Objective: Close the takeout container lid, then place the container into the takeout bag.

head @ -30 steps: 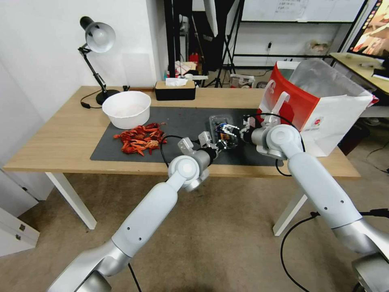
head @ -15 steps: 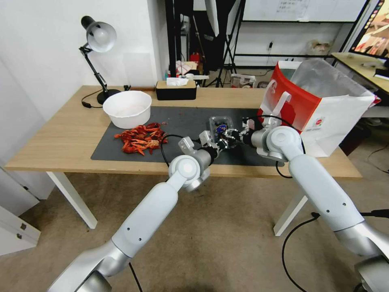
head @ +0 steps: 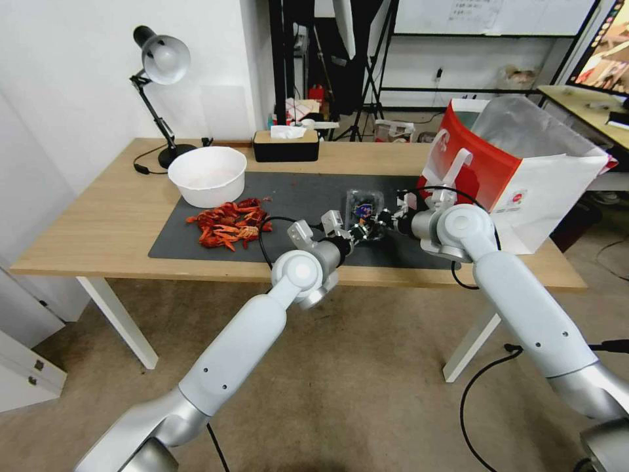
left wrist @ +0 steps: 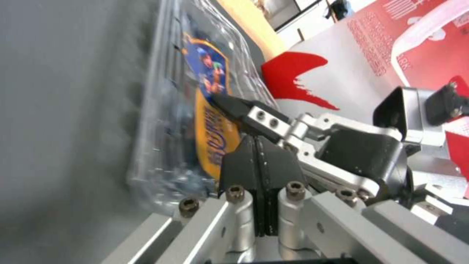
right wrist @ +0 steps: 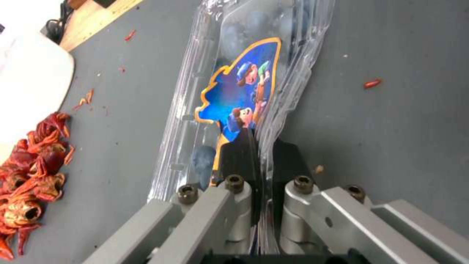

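The takeout container (head: pixel 362 208), a small clear clamshell of dark berries, lies on the dark mat just left of the takeout bag (head: pixel 485 164). Its lid (right wrist: pixel 239 91), with a blue and orange sticker, is folded down over the berries. My right gripper (head: pixel 382 221) is shut on the container's right edge, one pad on the lid and the other outside the rim (right wrist: pixel 261 154). In the left wrist view one of its fingers (left wrist: pixel 244 110) rests on the sticker. My left gripper (head: pixel 358 231) is shut with nothing between its pads, its tip (left wrist: pixel 256 145) against the container's near end.
A white bowl (head: pixel 206 176) and a pile of red crayfish shells (head: pixel 228 225) sit on the mat's (head: pixel 295 196) left part. A tissue box (head: pixel 285 145) and a desk lamp (head: pixel 160 59) stand at the back. The bag stands open at the table's right end.
The lid has come lower over the container. Both grippers have stayed at its near end, and the right one has edged slightly toward the bag. The whole picture has shifted a little.
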You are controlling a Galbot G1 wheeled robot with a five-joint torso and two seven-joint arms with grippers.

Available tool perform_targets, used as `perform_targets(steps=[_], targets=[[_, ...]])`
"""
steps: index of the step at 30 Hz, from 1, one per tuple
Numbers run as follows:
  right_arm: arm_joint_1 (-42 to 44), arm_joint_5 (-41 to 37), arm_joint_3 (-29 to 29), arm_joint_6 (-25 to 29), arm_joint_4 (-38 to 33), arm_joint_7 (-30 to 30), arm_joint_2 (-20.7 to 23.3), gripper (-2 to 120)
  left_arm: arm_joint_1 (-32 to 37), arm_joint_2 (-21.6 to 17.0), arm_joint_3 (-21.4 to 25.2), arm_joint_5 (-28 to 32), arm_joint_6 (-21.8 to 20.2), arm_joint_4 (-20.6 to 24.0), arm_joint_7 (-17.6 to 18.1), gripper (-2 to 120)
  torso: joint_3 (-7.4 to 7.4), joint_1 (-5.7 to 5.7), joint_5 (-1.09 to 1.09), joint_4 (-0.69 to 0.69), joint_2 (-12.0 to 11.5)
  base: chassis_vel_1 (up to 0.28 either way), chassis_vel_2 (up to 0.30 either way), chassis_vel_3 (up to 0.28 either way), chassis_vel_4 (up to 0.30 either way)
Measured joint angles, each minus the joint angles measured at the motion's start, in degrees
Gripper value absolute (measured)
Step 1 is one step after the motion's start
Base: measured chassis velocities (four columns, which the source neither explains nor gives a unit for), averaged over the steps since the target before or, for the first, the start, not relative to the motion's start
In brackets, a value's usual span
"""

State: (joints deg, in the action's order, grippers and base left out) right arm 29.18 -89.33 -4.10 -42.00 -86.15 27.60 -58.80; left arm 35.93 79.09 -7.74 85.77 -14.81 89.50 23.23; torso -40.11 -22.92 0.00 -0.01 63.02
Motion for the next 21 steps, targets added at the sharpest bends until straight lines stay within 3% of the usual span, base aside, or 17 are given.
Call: perform_targets(steps=[6, 21], targets=[[0.0, 0.0, -0.3, 0.0, 0.0, 0.0, 0.0, 0, 1.9, -2.1, 0.5, -0.1, -0.2, 2.5, 0.0, 0, 0.0, 0.0, 0.0, 0.01, 0.0, 0.0, 0.0, 0.0, 0.0], [-0.4, 0.0, -0.3, 0.1, -0.3, -0.1, -0.5, 0, 11.5, -6.8, 4.2, -1.1, -0.5, 13.8, 0.0, 0, 0.0, 0.01, 0.0, 0.01, 0.0, 0.0, 0.0, 0.0, 0.0]])
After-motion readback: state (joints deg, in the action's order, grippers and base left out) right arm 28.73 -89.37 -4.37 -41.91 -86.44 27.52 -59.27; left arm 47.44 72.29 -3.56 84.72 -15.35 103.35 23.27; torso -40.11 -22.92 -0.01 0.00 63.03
